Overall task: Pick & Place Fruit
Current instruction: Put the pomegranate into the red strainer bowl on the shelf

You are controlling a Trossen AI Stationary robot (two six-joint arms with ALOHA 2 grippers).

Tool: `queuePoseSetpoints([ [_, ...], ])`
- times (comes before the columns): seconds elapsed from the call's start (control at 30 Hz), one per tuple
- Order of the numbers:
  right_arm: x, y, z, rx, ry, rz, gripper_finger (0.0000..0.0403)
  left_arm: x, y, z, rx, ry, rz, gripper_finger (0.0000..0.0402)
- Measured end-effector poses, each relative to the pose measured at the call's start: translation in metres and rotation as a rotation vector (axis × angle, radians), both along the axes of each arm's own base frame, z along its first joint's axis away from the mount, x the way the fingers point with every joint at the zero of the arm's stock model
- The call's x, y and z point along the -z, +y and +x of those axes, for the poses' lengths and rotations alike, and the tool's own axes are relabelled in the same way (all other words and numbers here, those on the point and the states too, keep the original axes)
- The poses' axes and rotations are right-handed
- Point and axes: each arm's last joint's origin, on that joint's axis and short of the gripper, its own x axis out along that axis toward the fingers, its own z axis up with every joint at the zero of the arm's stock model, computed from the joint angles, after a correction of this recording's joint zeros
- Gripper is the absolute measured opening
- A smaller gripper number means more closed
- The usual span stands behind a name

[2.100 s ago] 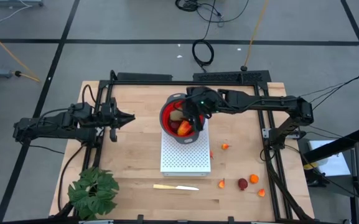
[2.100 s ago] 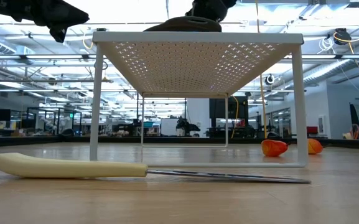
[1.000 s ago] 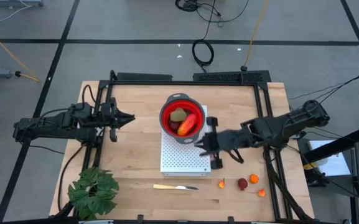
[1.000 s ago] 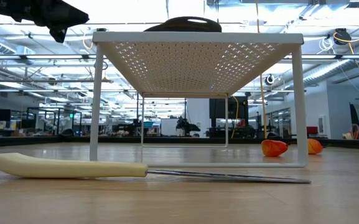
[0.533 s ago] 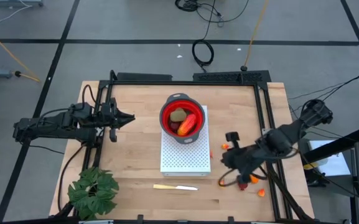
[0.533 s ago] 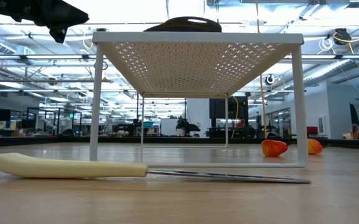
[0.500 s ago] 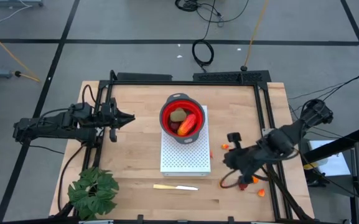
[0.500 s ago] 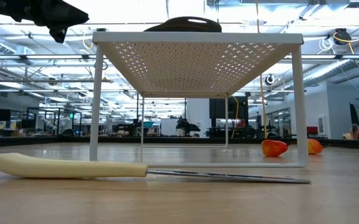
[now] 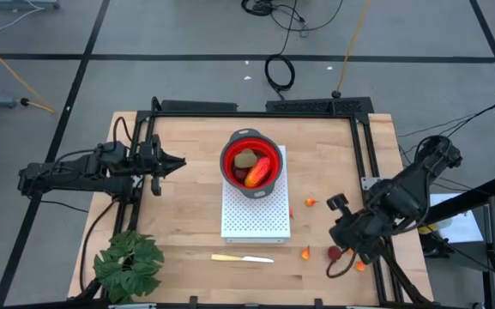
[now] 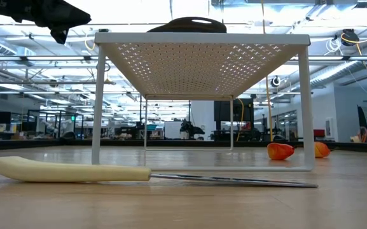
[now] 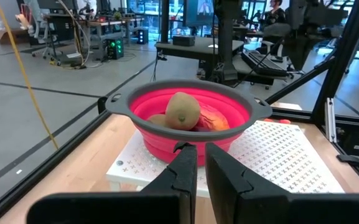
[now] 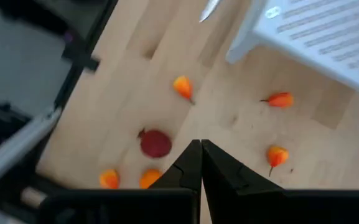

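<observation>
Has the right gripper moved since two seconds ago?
Yes. The right gripper has left the red bowl on the white rack and now hangs, shut, above the loose fruit at the table's near right.

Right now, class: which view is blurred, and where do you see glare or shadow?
Right wrist view: smeared, the red ball and orange bits soft-edged. Low view: bright ceiling lights glare through the white rack; the knife stays crisp. High view: even light, with soft shadows under the bowl and the plant.
</observation>
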Motion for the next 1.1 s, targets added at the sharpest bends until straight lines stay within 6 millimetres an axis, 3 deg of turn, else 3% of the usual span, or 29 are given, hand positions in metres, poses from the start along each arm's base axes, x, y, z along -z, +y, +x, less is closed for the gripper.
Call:
queuePoseSetpoints([
  [0.67, 0.097, 0.021, -0.021, -0.526, 0.086, -0.219, 0.0004, 0.0, 0.0, 0.0, -0.005, -0.008, -0.053, 0.0031],
  [1.1, 0.109, 0.022, -0.019, -0.562, 0.053, -0.215, 0.0004, 0.0, 0.0, 0.0, -0.004, -0.007, -0.053, 0.0031],
])
